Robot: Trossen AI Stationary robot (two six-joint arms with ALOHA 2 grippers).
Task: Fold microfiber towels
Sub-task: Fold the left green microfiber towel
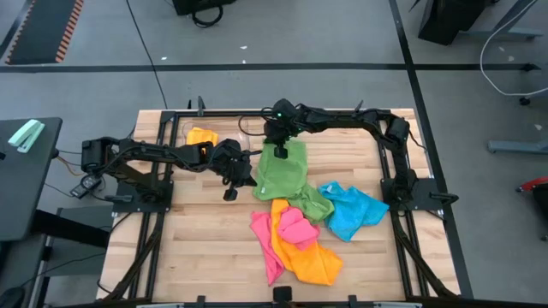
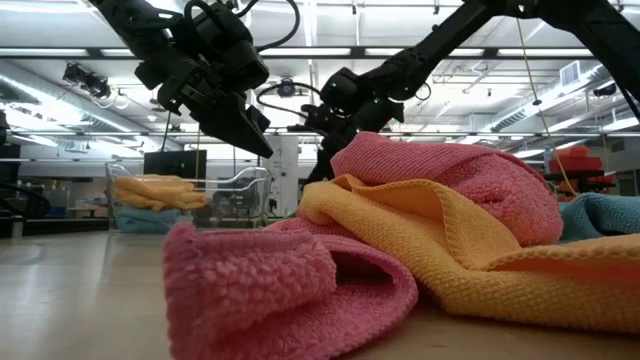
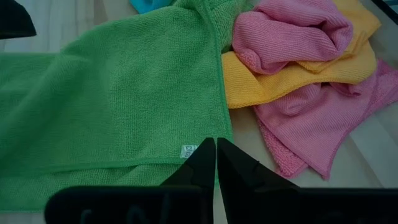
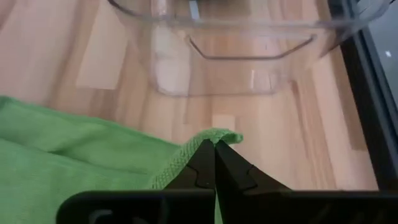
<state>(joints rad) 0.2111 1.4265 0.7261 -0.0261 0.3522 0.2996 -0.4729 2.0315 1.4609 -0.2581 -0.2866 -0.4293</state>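
Green towel (image 1: 282, 171) lay spread mid-desk (image 1: 188, 248), beside a pink and orange pile (image 1: 295, 239). My right claw (image 4: 214, 144) pinched its far corner near the clear bin (image 4: 249, 50), likely to begin a fold. My left claw (image 3: 216, 149), pressed together, hovered by the label edge.

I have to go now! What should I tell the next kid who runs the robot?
Right claw: shut on a corner of the green towel, near the clear bin.
Left claw: shut, empty, above the green towel's edge by its white tag.
Other towels: pink, orange and blue lie crumpled in a heap beside the green one. The bin holds an orange cloth, apparently on a blue one.
Done: green towel gripped at one corner.
Left: fold it, then fold the heap.
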